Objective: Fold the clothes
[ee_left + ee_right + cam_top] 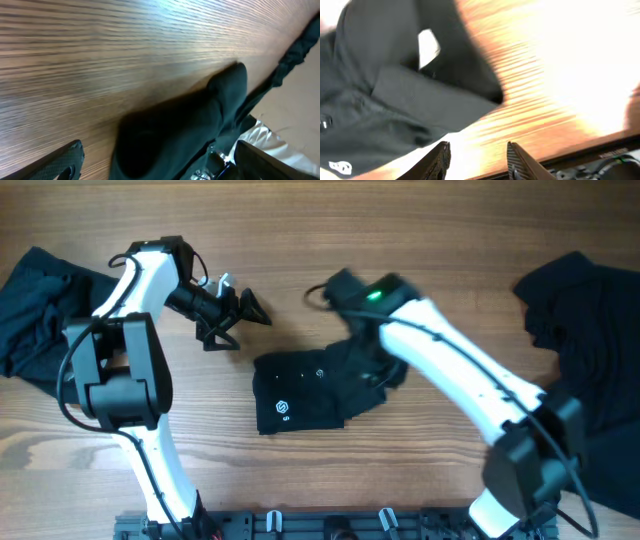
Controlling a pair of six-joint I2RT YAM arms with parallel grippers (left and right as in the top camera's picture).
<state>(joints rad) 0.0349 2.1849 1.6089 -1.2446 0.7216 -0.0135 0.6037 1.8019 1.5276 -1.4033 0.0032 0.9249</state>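
Observation:
A black garment (305, 392) with small white logos lies partly folded at the table's middle. My right gripper (378, 375) hovers at its right edge. In the right wrist view this gripper (480, 157) is open over bare wood with nothing between its fingers, and the garment (395, 105) lies just beyond to the left. My left gripper (238, 323) stands open above the garment's upper left corner, apart from it. The left wrist view shows this gripper (160, 170) spread wide, the dark cloth (190, 130) lying ahead of it.
A heap of black clothes (35, 310) lies at the table's left edge. A larger dark heap (590, 350) covers the right side. The right arm (450, 360) stretches across from the front right. A dark rail (330, 525) runs along the front edge.

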